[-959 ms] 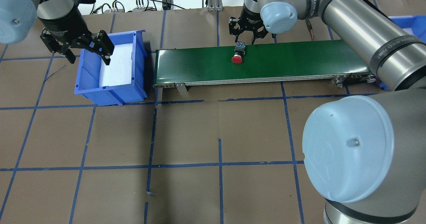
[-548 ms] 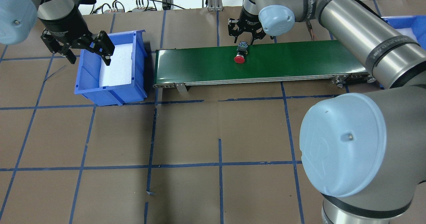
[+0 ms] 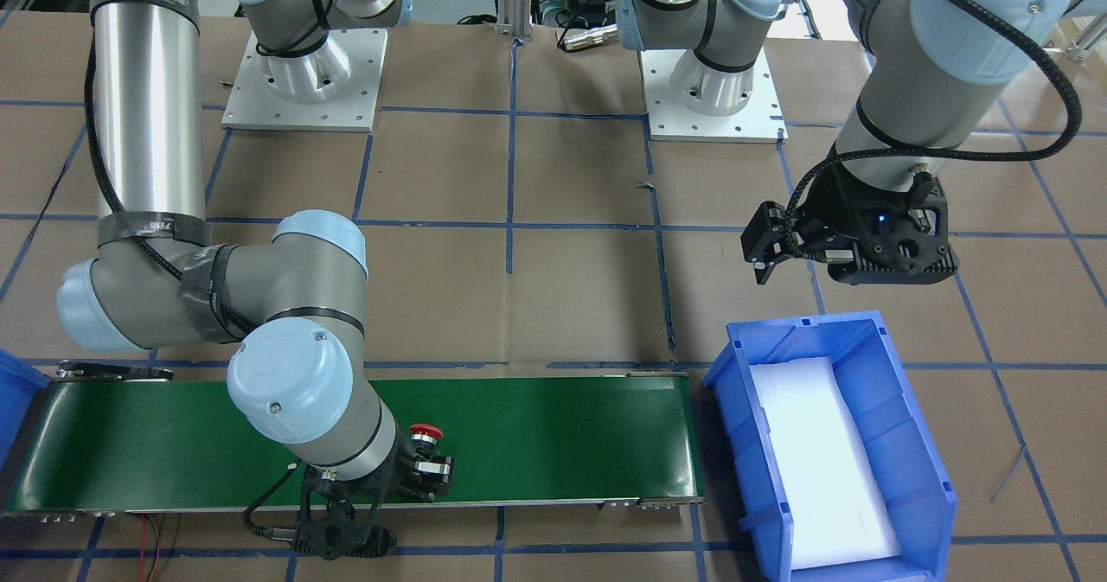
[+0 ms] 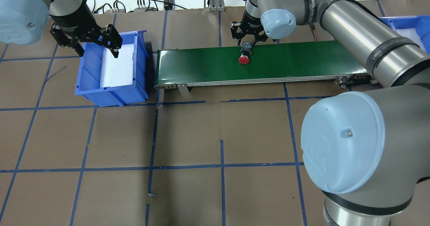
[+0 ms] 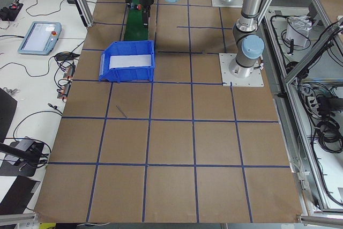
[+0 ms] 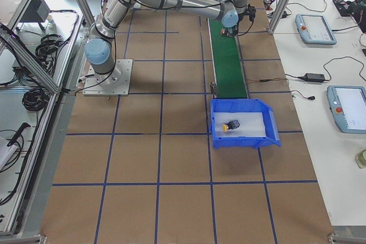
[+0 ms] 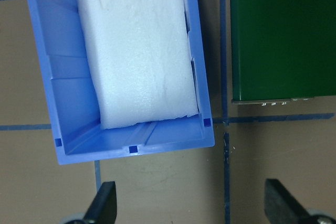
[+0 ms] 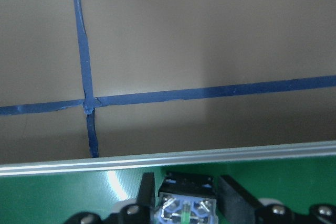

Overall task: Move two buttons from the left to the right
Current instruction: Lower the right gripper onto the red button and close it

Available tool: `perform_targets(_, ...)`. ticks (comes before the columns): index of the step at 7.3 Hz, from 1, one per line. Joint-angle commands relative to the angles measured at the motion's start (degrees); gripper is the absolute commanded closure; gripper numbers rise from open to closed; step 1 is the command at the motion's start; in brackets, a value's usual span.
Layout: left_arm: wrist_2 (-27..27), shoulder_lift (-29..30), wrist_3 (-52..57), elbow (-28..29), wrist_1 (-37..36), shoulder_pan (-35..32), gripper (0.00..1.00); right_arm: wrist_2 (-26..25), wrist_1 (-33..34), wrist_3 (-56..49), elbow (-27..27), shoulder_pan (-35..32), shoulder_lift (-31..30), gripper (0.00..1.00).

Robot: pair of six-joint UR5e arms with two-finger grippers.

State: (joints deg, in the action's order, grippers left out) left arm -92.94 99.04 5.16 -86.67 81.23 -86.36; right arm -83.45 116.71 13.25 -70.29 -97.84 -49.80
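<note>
Brown paper (image 4: 188, 135) with a grid of blue tape (image 4: 221, 152) covers the table, and a green belt (image 4: 302, 58) runs across its far part. The red button (image 4: 244, 58) lies on its side on this belt, near the belt's far edge and about mid-length. Its long axis goes across the belt: the red cap points to the robot, the contact block (image 8: 187, 203) to the far edge. The right gripper (image 4: 247, 43) is low over the belt, with its fingers (image 8: 147, 190) narrowed to either side of the block. Whether they already press it cannot be told. The left gripper (image 7: 191, 205) hangs beyond the belt's left end, near the blue bin (image 4: 111, 93) with white foam (image 7: 136, 51). Its fingers are wide apart and hold nothing. Beyond the belt's right end, the yellow button (image 6: 231, 125) lies in a second blue bin (image 6: 240, 141); it is too small to tell its direction.
</note>
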Motion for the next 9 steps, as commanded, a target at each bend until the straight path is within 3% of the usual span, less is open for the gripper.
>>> perform_targets(1,0.7,0.5,-1.4,0.0,-0.7,-0.7,0.00,0.0,0.0,-1.7,0.1,0.4,0.0,0.78)
perform_targets(5,0.7,0.5,-0.7,0.0,-0.7,-0.5,0.00,-0.1,-1.1,-3.4,1.7,2.0,-0.6,0.82)
perform_targets(9,0.7,0.4,-0.7,0.1,-0.8,-0.1,0.00,-3.3,-9.6,-25.0,4.6,13.0,-3.9,0.83)
